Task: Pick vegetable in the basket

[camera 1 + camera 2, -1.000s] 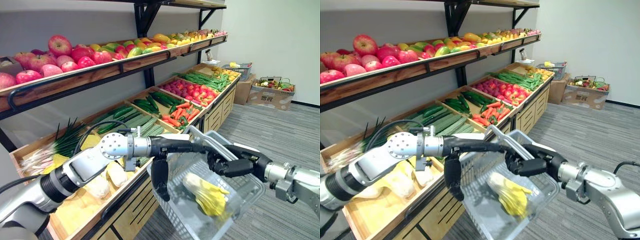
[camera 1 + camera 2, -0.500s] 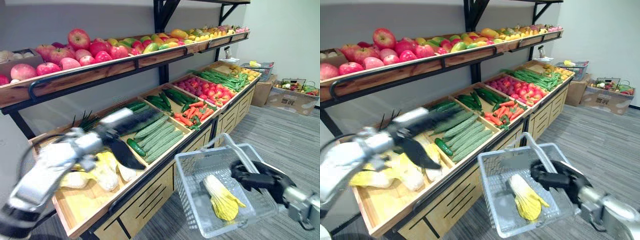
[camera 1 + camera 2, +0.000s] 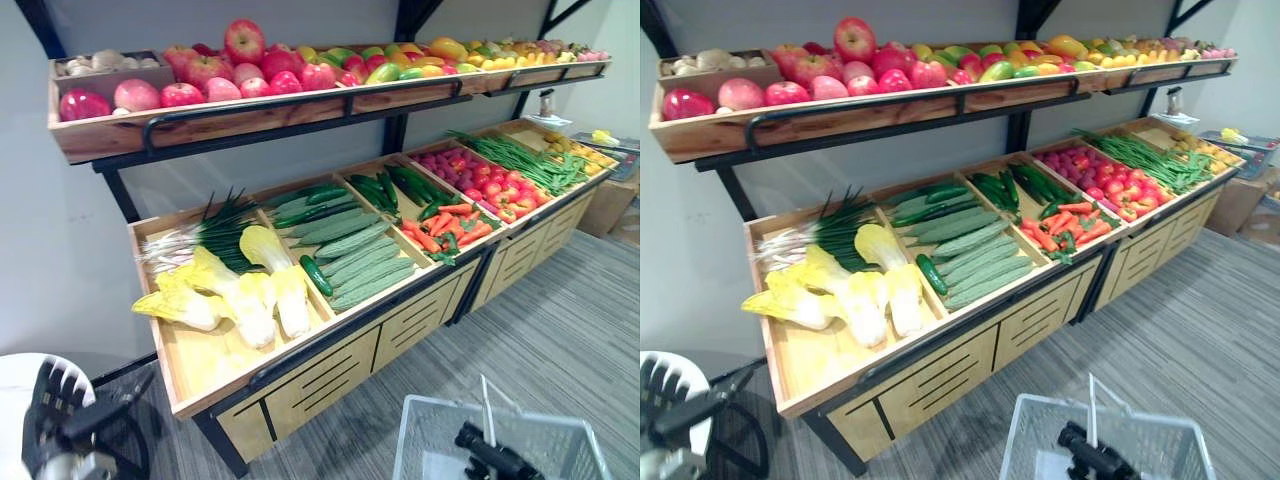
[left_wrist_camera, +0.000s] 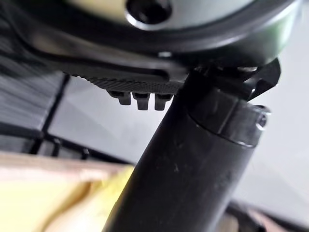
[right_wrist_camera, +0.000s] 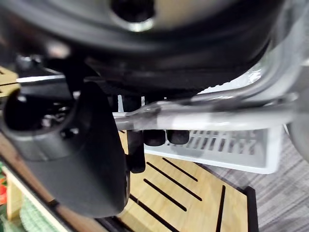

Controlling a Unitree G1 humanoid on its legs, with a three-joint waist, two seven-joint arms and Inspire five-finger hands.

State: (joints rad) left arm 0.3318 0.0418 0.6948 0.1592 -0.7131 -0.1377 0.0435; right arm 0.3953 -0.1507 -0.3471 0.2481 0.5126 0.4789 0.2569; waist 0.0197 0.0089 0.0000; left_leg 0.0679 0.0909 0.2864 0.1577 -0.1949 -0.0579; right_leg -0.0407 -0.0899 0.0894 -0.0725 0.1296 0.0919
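A light grey plastic basket (image 3: 425,435) hangs low at the lower right, in front of the produce stand. My right hand (image 3: 487,458) is shut on the basket's handle (image 5: 217,113), with the fingers (image 5: 154,137) curled under the bar in the right wrist view. My left hand (image 3: 55,392) is down at the lower left, away from the shelf, fingers straight and holding nothing. Its thumb (image 4: 193,159) looms large in the left wrist view, with something yellow behind it. Yellow-white cabbages (image 3: 240,295) lie in the nearest bin of the lower shelf.
The wooden lower shelf (image 3: 300,345) also holds spring onions (image 3: 200,235), cucumbers (image 3: 355,265), carrots (image 3: 440,225), red tomatoes and green beans. Apples (image 3: 240,70) and other fruit fill the upper shelf. Grey carpet (image 3: 560,330) lies open to the right of the stand.
The camera has swung left and back, so the stand shows whole. My left arm has pulled away from the basket to the lower left. The basket now sits at the bottom edge.
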